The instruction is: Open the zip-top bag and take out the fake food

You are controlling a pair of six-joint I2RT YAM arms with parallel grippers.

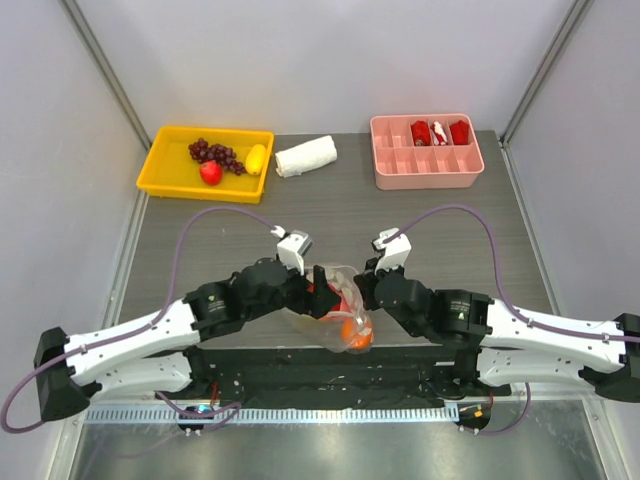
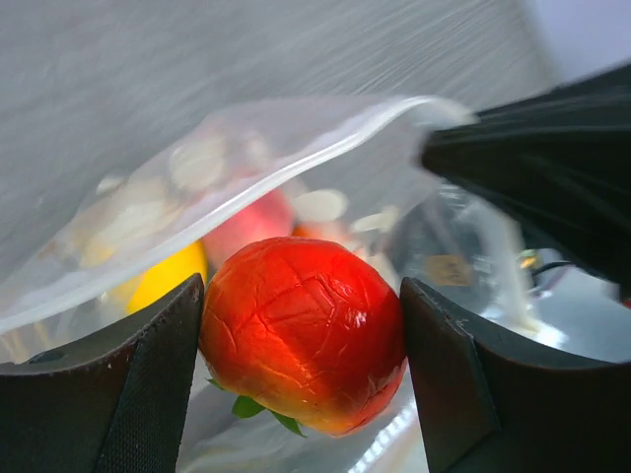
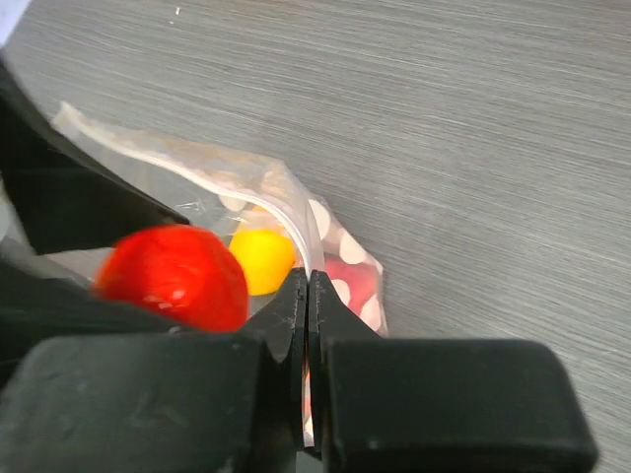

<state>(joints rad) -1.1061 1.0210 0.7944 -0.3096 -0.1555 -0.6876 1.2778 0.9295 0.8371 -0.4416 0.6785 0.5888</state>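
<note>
Through the zip-top bag I make out a round orange fruit, and yellow and pink shapes.

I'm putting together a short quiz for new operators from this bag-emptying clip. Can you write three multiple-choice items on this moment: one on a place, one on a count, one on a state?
1. The rolled white cloth lies:
A. between the yellow tray and the pink divided tray
B. under the left arm
C. at the near edge

2. How many fruits lie in the yellow tray?
A. none
B. one
C. three

3. The right gripper is:
A. wide open over the cloth
B. shut on the edge of the zip-top bag
C. shut on a fruit

Key:
1 A: the top view shows the cloth at the far side, just right of the yellow tray.
2 C: a grape bunch, a yellow piece and a small red fruit.
3 B: in the right wrist view, the fingers meet with bag film pinched between them.
</note>
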